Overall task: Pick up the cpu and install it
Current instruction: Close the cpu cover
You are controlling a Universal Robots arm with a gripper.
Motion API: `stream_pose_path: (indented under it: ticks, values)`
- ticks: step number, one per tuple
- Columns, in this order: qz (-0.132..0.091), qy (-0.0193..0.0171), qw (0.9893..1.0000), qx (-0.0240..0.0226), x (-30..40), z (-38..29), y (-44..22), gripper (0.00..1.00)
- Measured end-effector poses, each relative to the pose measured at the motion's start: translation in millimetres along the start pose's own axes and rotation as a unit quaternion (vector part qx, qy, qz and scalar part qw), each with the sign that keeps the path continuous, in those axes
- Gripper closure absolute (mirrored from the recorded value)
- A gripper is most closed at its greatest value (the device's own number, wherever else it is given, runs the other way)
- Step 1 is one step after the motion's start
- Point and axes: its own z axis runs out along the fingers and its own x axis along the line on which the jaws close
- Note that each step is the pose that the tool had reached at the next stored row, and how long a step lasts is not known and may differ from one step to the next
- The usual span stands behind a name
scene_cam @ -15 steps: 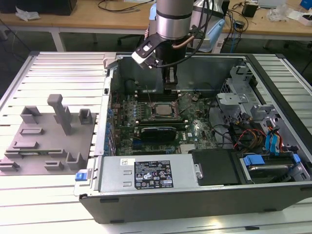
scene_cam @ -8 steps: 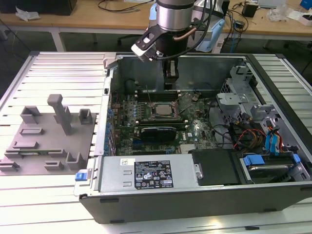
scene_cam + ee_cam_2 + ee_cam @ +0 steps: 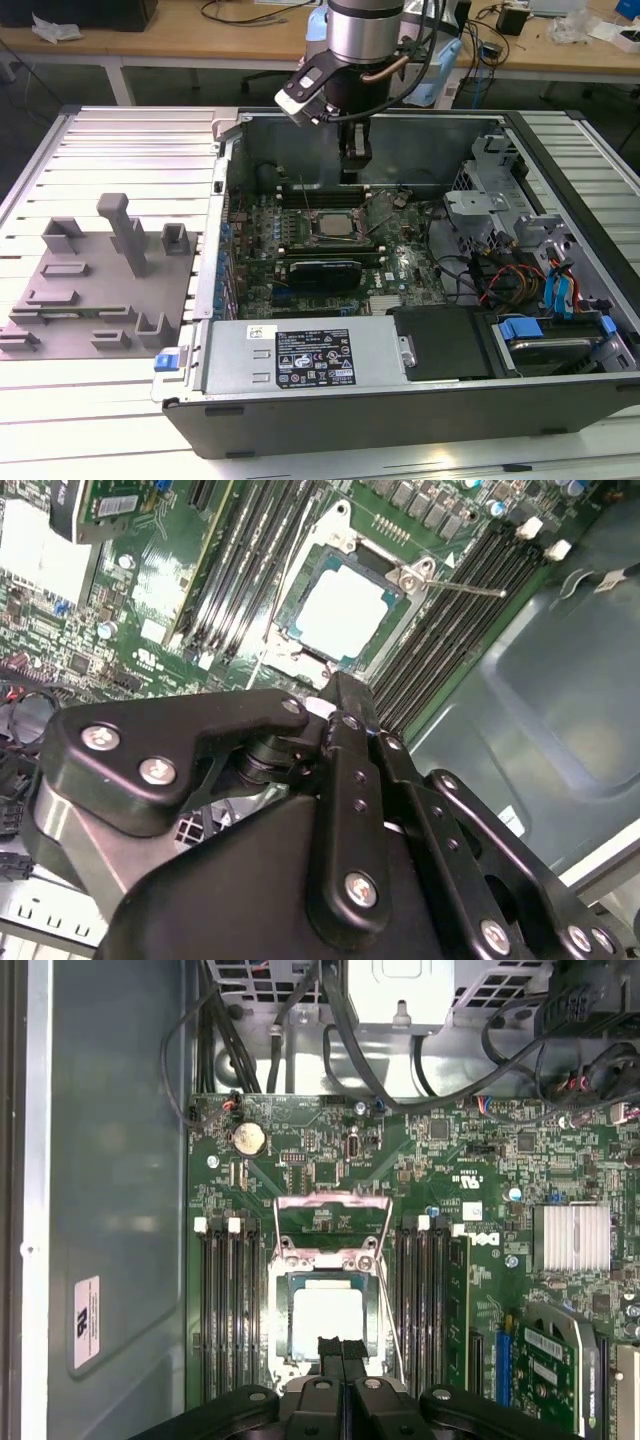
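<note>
Entry: arm over the open case [image 3: 400,415].

- The cpu [image 3: 325,1318] lay flat in the square black socket frame [image 3: 278,1325] near the middle of the green motherboard [image 3: 420,1160]. It was a thin square with a pale, matte silver-white top.
- 2 banks of long black memory slots [image 3: 228,1300] flanked the socket.
- The bright metal load plate [image 3: 330,1201] was hinged back off the socket. In the second wrist view a thin wire lever [image 3: 460,585] stuck out beside it.
- The gripper [image 3: 340,1346] was black and matte, with round silver screw heads. Its 2 fingertips [image 3: 327,1346] were drawn narrow, side by side, and I saw nothing between them.
- In both wrist views the tips overlapped the cpu's near edge. I could not tell whether they touched it.

What each view added:
- The first wrist view gave a finned, pale metal heatsink [image 3: 572,1237] and a round, shiny coin cell [image 3: 249,1138] near the board's edge.
- The second wrist view gave the smooth grey-blue sheet-metal wall of the case beyond the slots.
- The exterior view gave the gripper [image 3: 355,172] hanging above the socket. It also gave a grey boxy power supply [image 3: 300,355] along the case's near edge.
- At the exterior view's left, a blocky grey fixture [image 3: 90,300] rested on the ribbed aluminium table [image 3: 120,150], well apart from the case.
</note>
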Motion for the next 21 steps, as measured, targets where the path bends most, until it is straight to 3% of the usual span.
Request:
stream_pose_path:
  ticks: [9, 21]
  values:
    - [0.000, 0.0000, 1.0000, 0.0000, 0.0, 0.5, 17.0, 0.89]
    - [0.000, 0.0000, 1.0000, 0.0000, 0.0, 1.3, 45.2, 0.89]
